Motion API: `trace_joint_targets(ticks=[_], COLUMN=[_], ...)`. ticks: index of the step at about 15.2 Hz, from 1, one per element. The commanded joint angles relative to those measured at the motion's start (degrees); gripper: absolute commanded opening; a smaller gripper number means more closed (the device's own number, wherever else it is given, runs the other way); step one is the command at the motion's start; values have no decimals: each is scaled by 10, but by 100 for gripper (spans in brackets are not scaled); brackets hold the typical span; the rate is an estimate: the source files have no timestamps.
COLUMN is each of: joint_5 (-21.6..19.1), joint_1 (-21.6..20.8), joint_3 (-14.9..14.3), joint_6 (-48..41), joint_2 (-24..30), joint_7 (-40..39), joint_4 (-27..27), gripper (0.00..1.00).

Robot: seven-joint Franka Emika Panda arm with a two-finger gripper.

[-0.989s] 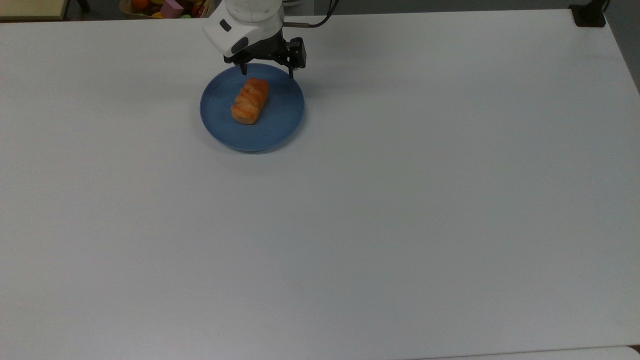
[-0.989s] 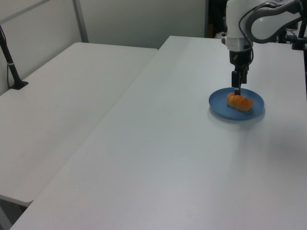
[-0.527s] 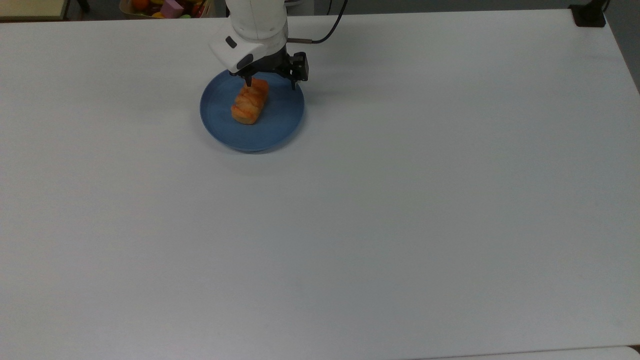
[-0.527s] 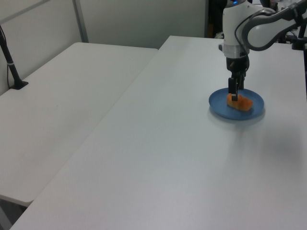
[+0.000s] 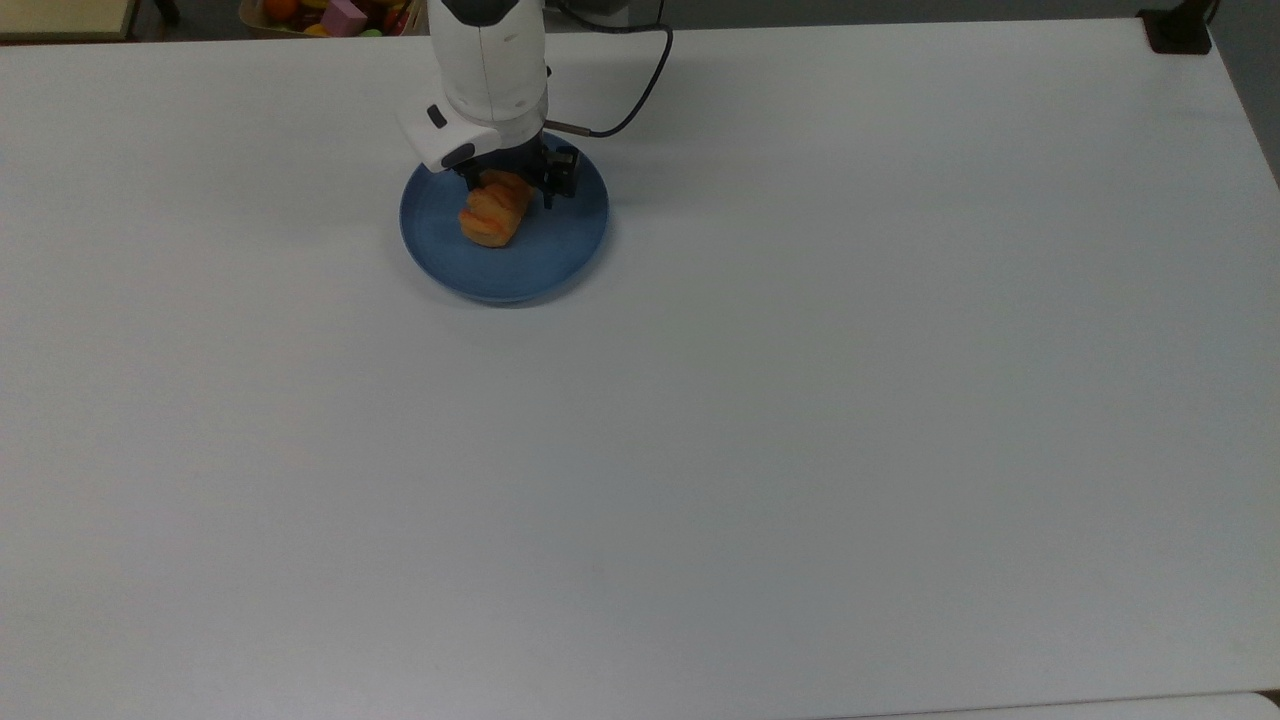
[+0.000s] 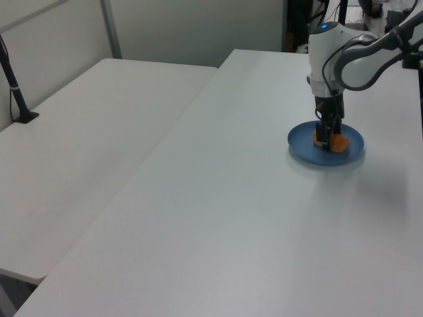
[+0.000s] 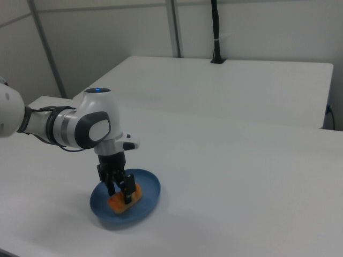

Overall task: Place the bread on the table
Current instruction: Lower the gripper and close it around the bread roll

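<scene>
In the top view's upper left, the gripper (image 5: 507, 192) straddled the bread (image 5: 494, 211) with its fingers spread either side, the bread lying on the plate (image 5: 560, 240), not yet gripped, lifted or moved to the table (image 5: 800, 400).

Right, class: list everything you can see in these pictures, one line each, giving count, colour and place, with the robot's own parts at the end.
bread: one, golden-orange, lying on the plate, between the fingers.
plate: one, blue, round, on the table near its far edge in the top view.
table: one, white, under the plate.
second table: one, white, beside the first in the left view.
bin of coloured items: one, mixed colours, beyond the table's far edge.
arm: one, white and grey.
gripper: one, black, lowered around the bread's far end.
</scene>
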State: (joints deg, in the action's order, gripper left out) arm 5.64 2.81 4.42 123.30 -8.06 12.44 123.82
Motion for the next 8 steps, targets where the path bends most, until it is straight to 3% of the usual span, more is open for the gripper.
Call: trace_joint_targets(ticks=[1,6,8], joint_5=[10,16,17], joint_1=[1,3,9], joint_3=[-1,-1,-1], joint_6=[21,8,-37], joint_2=[3,23,37], joint_7=[16,9,1], joint_4=[8,-9,-32], gripper=[45,8,4])
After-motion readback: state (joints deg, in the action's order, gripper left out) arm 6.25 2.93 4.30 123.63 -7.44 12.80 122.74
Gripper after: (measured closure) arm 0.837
